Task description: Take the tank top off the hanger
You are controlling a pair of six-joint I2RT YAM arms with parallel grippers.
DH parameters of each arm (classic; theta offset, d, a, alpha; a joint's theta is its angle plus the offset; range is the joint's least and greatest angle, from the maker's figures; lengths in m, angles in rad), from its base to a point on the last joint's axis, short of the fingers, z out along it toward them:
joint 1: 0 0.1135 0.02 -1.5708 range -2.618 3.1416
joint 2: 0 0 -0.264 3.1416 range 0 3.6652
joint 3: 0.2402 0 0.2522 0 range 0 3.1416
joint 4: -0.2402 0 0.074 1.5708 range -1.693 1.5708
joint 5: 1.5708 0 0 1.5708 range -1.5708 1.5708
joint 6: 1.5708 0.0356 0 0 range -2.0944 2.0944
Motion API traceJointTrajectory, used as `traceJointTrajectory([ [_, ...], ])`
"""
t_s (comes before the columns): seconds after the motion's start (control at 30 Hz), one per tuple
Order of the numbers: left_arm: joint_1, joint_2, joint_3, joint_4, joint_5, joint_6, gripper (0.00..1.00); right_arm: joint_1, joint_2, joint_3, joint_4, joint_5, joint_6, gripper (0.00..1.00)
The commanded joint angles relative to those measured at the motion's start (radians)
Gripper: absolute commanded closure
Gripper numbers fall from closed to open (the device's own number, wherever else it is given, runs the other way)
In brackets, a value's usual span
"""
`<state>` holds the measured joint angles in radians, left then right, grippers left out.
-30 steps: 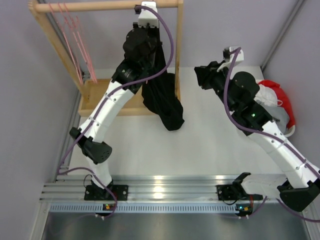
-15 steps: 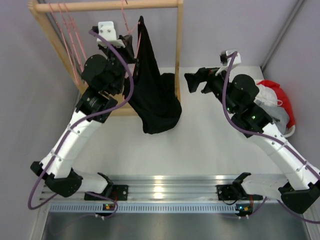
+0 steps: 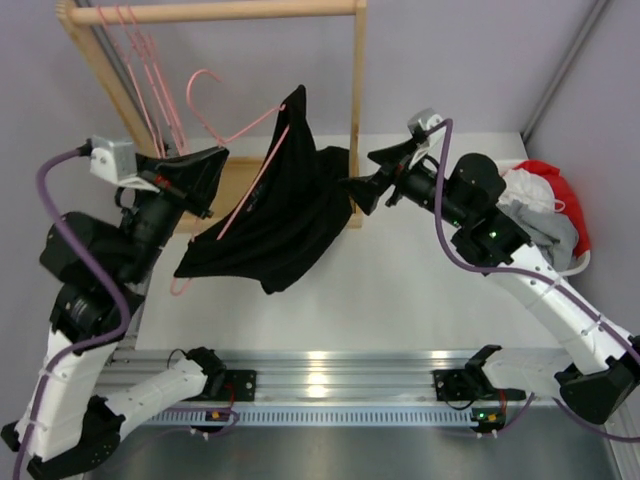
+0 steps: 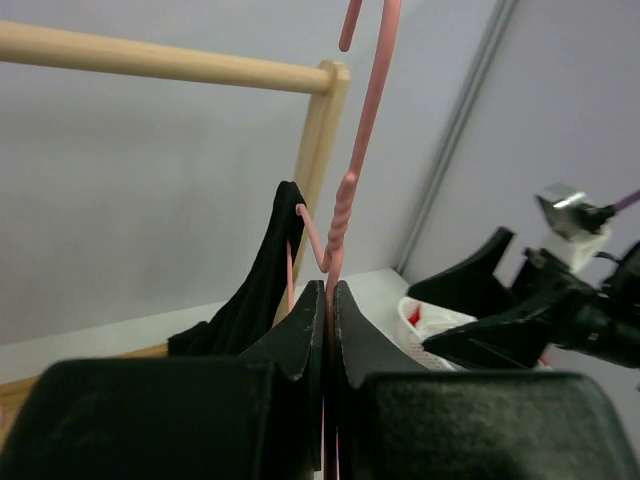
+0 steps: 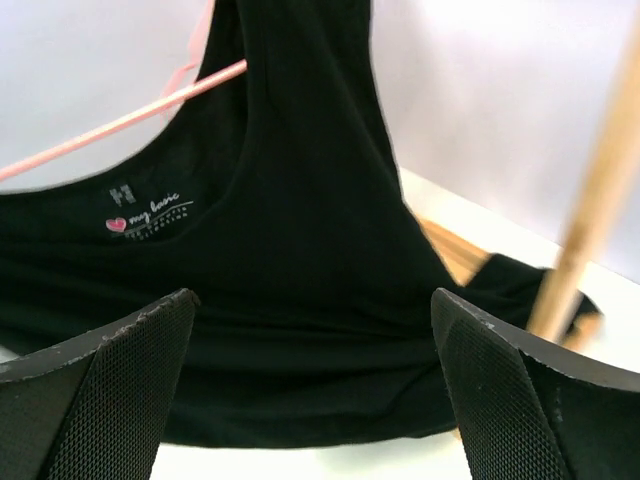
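A black tank top (image 3: 285, 215) hangs on a pink hanger (image 3: 250, 127), held in the air in front of the wooden rack. My left gripper (image 3: 218, 155) is shut on the hanger's neck just below the hook; in the left wrist view the pink hanger (image 4: 345, 200) rises from between my left gripper's (image 4: 330, 290) pressed jaws. My right gripper (image 3: 358, 170) stands wide open at the tank top's right edge. In the right wrist view the tank top (image 5: 300, 200) fills only the left and middle of the space beyond my right gripper (image 5: 312, 295).
The wooden rack (image 3: 210, 12) stands at the back left, with several pink hangers (image 3: 150, 70) on its rail and an upright post (image 3: 357, 100) just behind the tank top. A white basket of red and white clothes (image 3: 545, 205) sits at the right.
My left arm has swung left and toward me, carrying the hanger and tank top off the rail. My right gripper has opened wide and moved left up to the tank top.
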<state>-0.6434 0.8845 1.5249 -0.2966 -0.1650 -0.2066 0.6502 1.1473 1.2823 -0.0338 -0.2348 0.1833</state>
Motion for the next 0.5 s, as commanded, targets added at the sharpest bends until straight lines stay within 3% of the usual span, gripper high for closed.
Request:
traceJointTrajectory([
  [0.0,0.001,-0.073,0.006,-0.044,0.163,-0.074,1.0,-0.001,-0.009,-0.057,0.202,-0.217,0.013,0.01],
  [0.23,0.001,-0.142,0.001,-0.079,0.364,-0.165,1.0,0.003,-0.006,-0.147,0.474,-0.457,0.108,0.0],
  [0.47,0.001,-0.15,-0.04,-0.09,0.452,-0.182,1.0,0.029,0.008,-0.161,0.618,-0.497,0.169,0.02],
])
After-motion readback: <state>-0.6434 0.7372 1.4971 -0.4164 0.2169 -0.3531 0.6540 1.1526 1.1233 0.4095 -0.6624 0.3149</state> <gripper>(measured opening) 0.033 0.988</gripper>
